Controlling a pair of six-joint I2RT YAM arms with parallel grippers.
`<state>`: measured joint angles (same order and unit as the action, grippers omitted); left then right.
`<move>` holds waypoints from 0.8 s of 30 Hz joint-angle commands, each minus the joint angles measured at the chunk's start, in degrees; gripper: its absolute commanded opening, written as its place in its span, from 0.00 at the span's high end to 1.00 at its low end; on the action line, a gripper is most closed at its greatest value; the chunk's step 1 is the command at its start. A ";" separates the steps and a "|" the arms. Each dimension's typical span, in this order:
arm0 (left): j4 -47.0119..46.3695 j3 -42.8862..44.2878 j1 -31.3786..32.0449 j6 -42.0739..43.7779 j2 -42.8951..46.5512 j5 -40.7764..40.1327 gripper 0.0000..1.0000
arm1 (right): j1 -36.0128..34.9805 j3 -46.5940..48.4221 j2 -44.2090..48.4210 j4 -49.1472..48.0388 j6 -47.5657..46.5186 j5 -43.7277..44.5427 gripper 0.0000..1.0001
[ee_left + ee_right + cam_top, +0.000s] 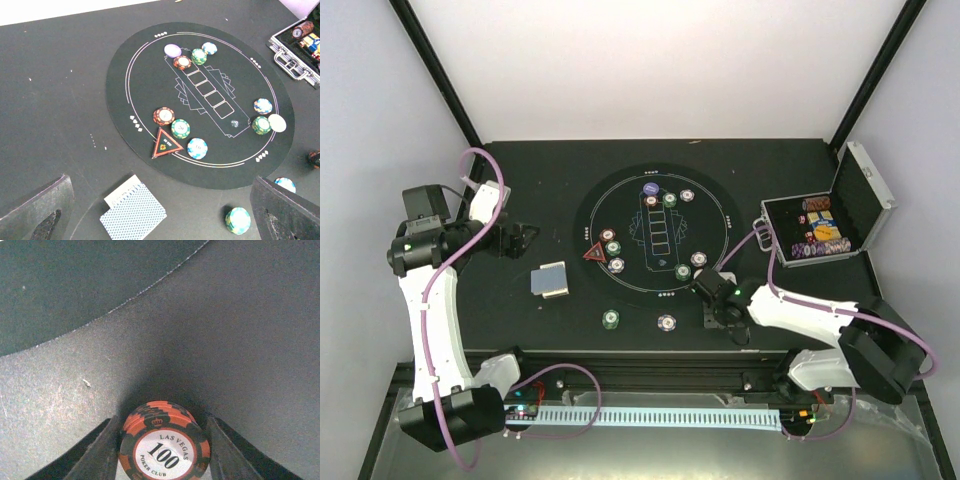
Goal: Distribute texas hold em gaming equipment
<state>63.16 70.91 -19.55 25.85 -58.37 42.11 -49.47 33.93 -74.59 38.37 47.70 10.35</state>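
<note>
My right gripper (712,308) is shut on a short stack of orange-and-black "100" chips (164,442), low over the bare table just off the round mat's near right edge. My left gripper (517,238) is open and empty, left of the mat and above a blue-backed card deck (132,210). On the mat lie a red triangle marker (167,144) with maroon (163,115), green (180,128) and blue (197,148) stacks. There is a pale round button (172,50) at the far side. Two chip stacks and a white disc (277,122) are at the right.
The open silver case (825,230) with more chips stands at the right. A green stack (610,319) and a blue-white stack (667,322) sit on the table in front of the black mat (620,290). The card deck also shows in the top view (550,279).
</note>
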 commanded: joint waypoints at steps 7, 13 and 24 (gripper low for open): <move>0.22 1.24 -0.22 -0.69 0.70 1.24 0.01 | -0.22 1.75 1.22 2.95 0.22 1.50 0.59; 0.24 1.75 -0.25 -0.74 0.78 1.32 0.01 | -0.27 2.10 0.14 2.62 -0.32 1.13 0.59; 0.75 2.18 -0.24 0.07 0.73 0.95 0.01 | 2.80 11.11 4.79 9.51 -2.57 3.69 0.77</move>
<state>63.16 70.91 -19.55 25.50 -58.35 42.13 -49.19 39.13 -73.23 44.45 46.96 11.22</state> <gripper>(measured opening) 0.989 0.430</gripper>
